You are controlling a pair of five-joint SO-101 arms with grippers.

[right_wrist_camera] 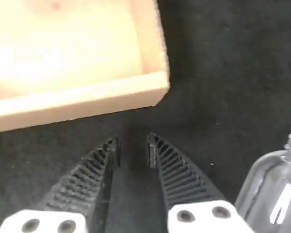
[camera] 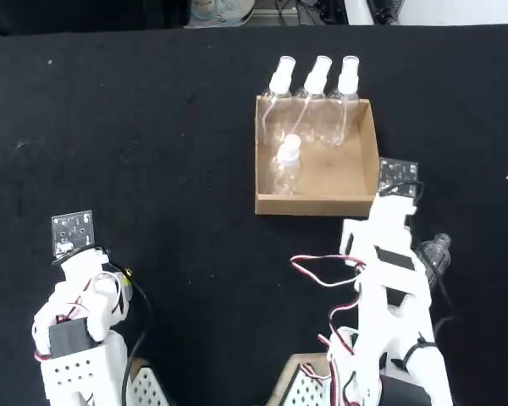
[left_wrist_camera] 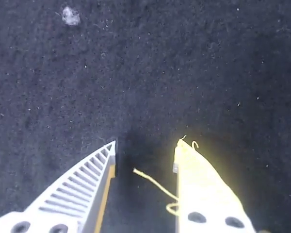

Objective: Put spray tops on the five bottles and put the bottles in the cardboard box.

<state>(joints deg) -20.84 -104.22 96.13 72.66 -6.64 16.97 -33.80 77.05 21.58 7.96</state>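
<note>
Right gripper [right_wrist_camera: 133,148], jaws slightly apart and empty, hangs just off the cardboard box's [right_wrist_camera: 87,94] near corner, and I judge it far nearer than the open left gripper [left_wrist_camera: 144,150] to the 1 uncapped bottle [right_wrist_camera: 274,189], seemingly upright beside that arm on the side away from the box.

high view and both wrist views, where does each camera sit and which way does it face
high view: fixed above the table, looking down on the cardboard box, left arm and right arm.
left wrist view: on the left arm, facing the table past its open left gripper.
right wrist view: on the right arm, facing the box's corner and an uncapped bottle past the right gripper.
shared: high and right wrist views both show box and that bottle.
</note>
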